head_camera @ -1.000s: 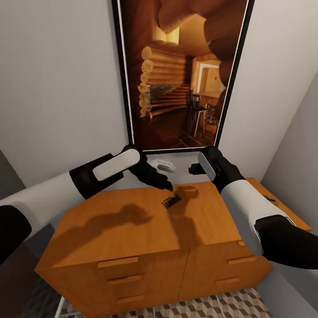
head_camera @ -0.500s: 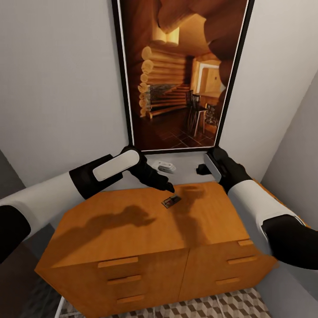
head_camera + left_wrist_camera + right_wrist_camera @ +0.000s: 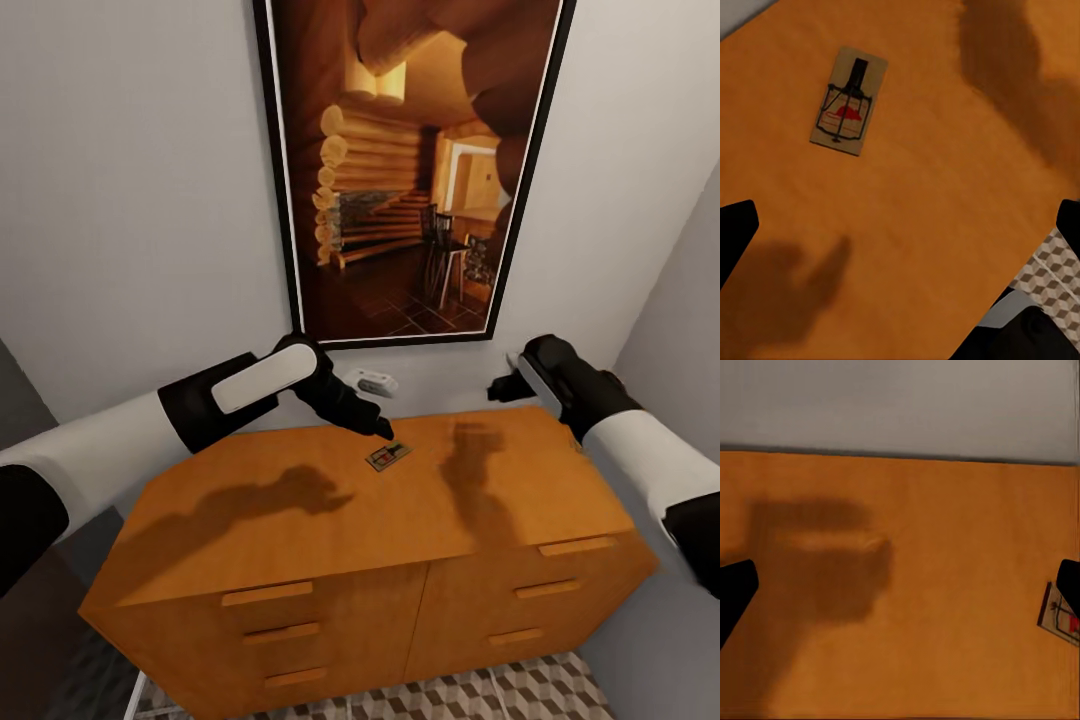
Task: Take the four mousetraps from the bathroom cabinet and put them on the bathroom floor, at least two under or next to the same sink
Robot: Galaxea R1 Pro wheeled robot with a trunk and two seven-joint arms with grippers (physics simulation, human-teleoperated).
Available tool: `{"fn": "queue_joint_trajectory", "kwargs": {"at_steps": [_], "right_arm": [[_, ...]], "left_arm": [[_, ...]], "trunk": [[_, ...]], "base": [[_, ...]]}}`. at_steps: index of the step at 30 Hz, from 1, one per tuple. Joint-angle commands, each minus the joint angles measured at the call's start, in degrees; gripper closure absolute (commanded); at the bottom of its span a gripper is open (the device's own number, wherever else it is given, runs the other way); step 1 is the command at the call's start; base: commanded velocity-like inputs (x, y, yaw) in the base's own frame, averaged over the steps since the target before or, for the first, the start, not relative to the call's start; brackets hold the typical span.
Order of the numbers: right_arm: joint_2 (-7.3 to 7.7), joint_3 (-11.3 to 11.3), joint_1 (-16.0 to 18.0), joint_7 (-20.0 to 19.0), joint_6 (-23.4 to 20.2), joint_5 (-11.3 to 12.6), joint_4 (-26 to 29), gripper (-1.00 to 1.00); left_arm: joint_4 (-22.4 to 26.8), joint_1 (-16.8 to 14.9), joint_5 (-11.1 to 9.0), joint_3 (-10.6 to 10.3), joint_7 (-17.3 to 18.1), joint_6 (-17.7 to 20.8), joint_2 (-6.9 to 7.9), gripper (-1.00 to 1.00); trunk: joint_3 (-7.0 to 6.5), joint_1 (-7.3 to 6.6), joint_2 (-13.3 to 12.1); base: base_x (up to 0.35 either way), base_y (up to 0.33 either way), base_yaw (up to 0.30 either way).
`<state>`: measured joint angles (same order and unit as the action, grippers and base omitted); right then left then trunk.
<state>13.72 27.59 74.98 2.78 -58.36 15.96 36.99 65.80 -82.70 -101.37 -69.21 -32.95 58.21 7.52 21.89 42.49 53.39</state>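
Orange-brown glossy wood forms the broad top of the cabinet (image 3: 300, 510), and one mousetrap (image 3: 387, 456) lies flat on it toward the back, a thin tan slab with a wire bar and a red mark. The left gripper (image 3: 378, 428) hovers just beside it, jaws spread, both black tips at the edges of the left wrist view with the trap (image 3: 849, 101) ahead of them. The right gripper (image 3: 500, 388) hangs over the rear of the cabinet's top, right of the middle, jaws likewise spread. The trap looks light, stiff and low, likely to skid on the gloss; pinching across its long edges seems safest.
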Motion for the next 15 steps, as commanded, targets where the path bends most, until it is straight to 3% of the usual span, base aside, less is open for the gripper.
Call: {"fn": "queue_joint_trajectory", "kwargs": {"at_steps": [1, 2, 3, 8, 15], "right_arm": [[1.34, 1.3, 0.1, -1.5, -0.2, 0.6, 0.2, -1.0], [2.56, 2.4, 0.1, -3.1, -0.2, 0.6, 0.4, -1.0], [4.92, 4.9, 0.2, -6.0, -0.2, 0.5, 0.8, -1.0], [10.19, 11.2, 0.3, -12.8, 0.0, 0.5, 2.8, -1.0], [16.81, 15.0, 0.3, -24.3, 0.2, 0.2, 8.3, -1.0]], "left_arm": [[0.1, -0.1, -0.6, -0.2, -0.5, -0.1, 0.01, -1.0], [0.1, -0.1, -0.6, -0.2, -0.5, -0.1, 0.0, -1.0], [0.1, -0.1, -0.6, -0.2, -0.5, -0.1, 0.0, -1.0], [0.0, -0.1, -0.6, -0.2, -0.5, -0.1, 0.03, -1.0], [-0.3, -0.1, -0.5, -0.1, -0.5, -0.1, 0.03, -1.0]], "trunk": [[0.08, 0.01, 0.1], [0.08, 0.01, 0.1], [0.08, 0.01, 0.1], [0.08, 0.01, 0.1], [0.08, 0.01, 0.1]], "base": [[0.0, 0.0, 0.0], [0.0, 0.0, 0.0], [0.0, 0.0, 0.0], [0.0, 0.0, 0.0], [0.0, 0.0, 0.0]]}}
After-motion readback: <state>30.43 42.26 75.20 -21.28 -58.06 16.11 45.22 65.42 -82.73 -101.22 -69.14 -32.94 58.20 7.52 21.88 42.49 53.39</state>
